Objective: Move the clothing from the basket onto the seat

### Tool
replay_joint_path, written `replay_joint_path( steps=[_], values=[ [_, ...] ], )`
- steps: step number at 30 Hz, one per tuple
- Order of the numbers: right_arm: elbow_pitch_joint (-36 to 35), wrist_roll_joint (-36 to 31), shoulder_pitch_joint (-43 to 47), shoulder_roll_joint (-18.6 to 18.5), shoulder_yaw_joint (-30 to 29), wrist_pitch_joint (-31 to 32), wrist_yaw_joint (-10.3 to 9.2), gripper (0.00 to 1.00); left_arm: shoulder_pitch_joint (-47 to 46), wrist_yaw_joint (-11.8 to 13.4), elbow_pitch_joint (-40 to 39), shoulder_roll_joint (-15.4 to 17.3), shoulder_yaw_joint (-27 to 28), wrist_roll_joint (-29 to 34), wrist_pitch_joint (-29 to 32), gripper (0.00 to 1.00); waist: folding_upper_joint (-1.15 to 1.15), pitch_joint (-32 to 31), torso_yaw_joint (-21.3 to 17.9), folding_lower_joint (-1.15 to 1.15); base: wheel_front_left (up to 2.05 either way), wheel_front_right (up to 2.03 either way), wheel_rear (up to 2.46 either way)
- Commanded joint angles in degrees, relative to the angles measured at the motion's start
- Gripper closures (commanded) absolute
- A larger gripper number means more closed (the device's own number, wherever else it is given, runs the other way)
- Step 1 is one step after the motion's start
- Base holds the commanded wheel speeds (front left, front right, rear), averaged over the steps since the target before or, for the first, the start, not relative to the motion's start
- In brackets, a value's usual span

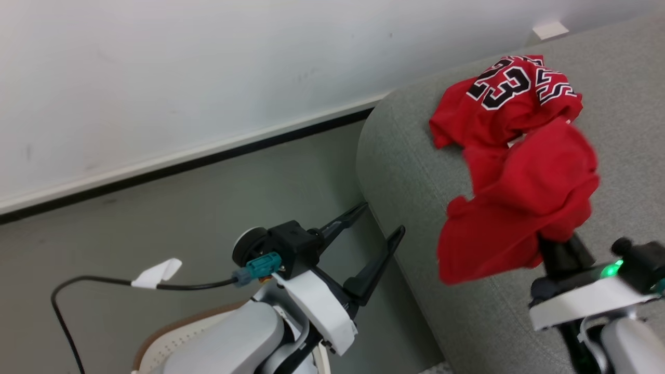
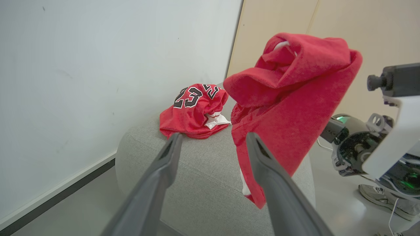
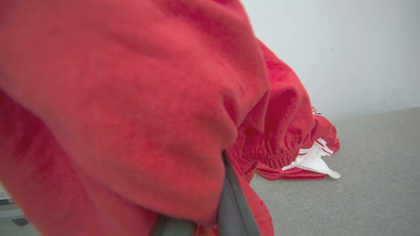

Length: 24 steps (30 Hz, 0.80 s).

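Head view looks down on the seat; both wrist views, lower, share the jersey

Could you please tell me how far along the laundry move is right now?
Done: the number 23 jersey lies on the grey sofa. In hand: the right gripper holds a second red garment aloft over the sofa, not yet released. Remaining: set it down. The left gripper is open and empty; the inside of the basket is hidden behind that arm, so more may remain.

Grey sofa carries crumpled red jersey (number 23 up).
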Motion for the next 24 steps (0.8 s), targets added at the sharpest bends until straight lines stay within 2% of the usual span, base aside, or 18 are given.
replay_joint_path(
  steps=[1,7,12,19,24],
  values=[
    [-0.45,0.38,-2.31,-0.83,-1.81,0.37,-0.13,1.00,-0.94,-0.20,-0.28,0.71,-0.05,0.58,0.52,0.00,-0.01,2.28,0.46,-0.01,0.00,0.00,0.00],
    [1.13,-0.21,-8.12,-4.39,-10.37,3.85,-0.13,1.00,-3.35,-0.23,-1.78,2.37,0.06,1.36,2.55,0.00,-0.01,9.22,2.85,-0.01,0.00,0.00,0.00],
    [4.16,0.15,-13.09,-10.29,-15.60,8.57,-0.13,1.00,-5.47,-0.59,-2.81,3.41,0.24,2.09,3.64,0.00,-0.01,14.35,5.77,-0.01,0.00,0.00,0.00],
    [12.20,0.42,-18.82,-18.85,-20.61,16.07,-0.13,1.00,-7.65,-0.69,-3.24,4.48,0.95,2.78,3.89,0.00,-0.01,20.00,9.52,-0.01,0.00,0.00,0.00],
    [18.30,-0.35,-21.43,-21.43,-21.75,20.95,-0.13,1.00,-8.53,-0.87,-3.11,4.35,1.13,2.89,3.60,0.00,-0.01,22.18,11.09,-0.01,0.00,0.00,0.00]
  ],
)
